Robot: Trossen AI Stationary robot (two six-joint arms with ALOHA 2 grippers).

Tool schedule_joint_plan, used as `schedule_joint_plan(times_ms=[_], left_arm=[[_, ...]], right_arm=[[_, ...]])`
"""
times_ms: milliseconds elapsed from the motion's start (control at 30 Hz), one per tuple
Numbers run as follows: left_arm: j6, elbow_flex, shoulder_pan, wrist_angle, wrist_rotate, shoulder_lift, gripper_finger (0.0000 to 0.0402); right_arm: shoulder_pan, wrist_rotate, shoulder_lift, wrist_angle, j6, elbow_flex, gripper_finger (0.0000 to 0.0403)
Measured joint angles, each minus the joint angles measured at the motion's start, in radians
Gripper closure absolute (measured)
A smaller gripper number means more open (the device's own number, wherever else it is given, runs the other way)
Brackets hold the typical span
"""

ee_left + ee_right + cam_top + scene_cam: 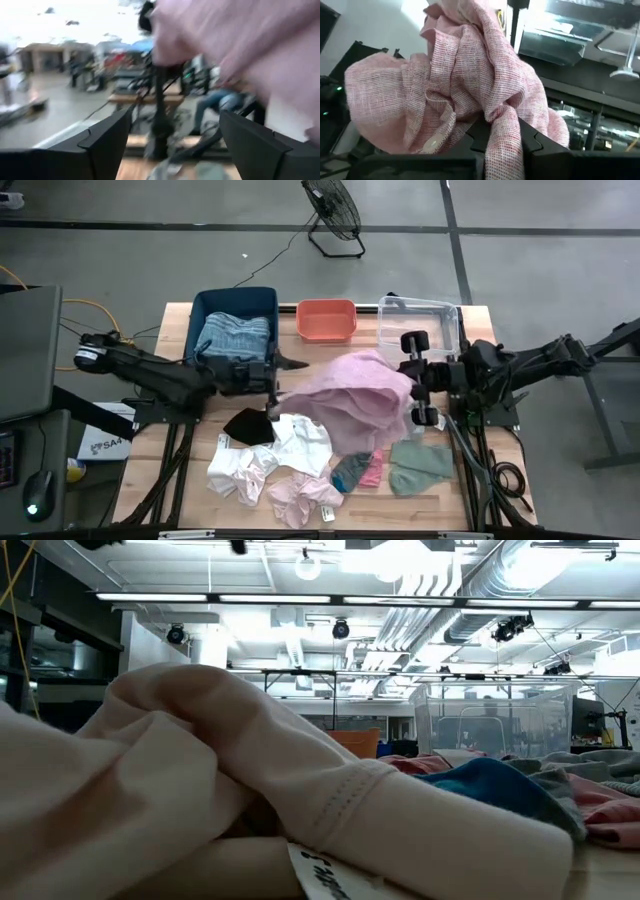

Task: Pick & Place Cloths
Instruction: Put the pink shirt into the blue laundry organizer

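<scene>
While the pink shirt (358, 388) hangs lifted at desk centre | right end effector (502, 142) clamped on its fabric, three o'clock side | left end effector (175, 145) spread wide, empty, nine o'clock side, apparently just clear for transfer.

The high camera looks down at an angle on the whole table (180, 480). The low one sits at tabletop level, nearly pressed against a pale cloth (200, 770), facing the room. Each wrist camera looks forward past its own fingers; both, like the high view, catch the pink cloth (470, 90) close up.
</scene>
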State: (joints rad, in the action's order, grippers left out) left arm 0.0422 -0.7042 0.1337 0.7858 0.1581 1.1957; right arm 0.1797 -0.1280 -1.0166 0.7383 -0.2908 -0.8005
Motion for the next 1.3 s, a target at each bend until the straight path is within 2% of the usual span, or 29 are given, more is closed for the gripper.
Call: schedule_joint_plan(times_ms=[100, 200, 400, 533, 867, 1133, 1300], left_arm=[[0.004, -0.019, -0.032, 0.063, -0.112, 0.057, 0.0097], [0.006, -0.064, -0.043, 0.086, -0.18, 0.117, 0.0096], [0.033, -0.147, -0.042, 0.081, -0.205, 0.19, 0.0096], [0.033, -0.165, -0.042, 0.085, -0.213, 0.195, 0.0096], [0.033, -0.165, -0.042, 0.077, -0.182, 0.195, 0.0096], [0.033, -0.165, -0.042, 0.075, -0.174, 0.196, 0.0096], [0.033, -0.166, -0.042, 0.079, -0.219, 0.196, 0.0096]], right_arm=[[-0.039, -0.005, -0.026, 0.0, 0.053, 0.0, 0.0372], [-0.079, -0.002, -0.073, 0.001, 0.108, 0.0, 0.0372], [-0.125, -0.005, -0.175, 0.015, 0.214, 0.0, 0.0372], [-0.109, -0.006, -0.202, 0.014, 0.237, 0.0, 0.0372], [-0.037, -0.028, -0.15, -0.105, 0.274, 0.0, 0.0372], [0.009, -0.055, -0.075, -0.269, 0.351, 0.0, 0.0372], [-0.015, -0.068, -0.079, -0.278, 0.395, 0.0, 0.0372]])
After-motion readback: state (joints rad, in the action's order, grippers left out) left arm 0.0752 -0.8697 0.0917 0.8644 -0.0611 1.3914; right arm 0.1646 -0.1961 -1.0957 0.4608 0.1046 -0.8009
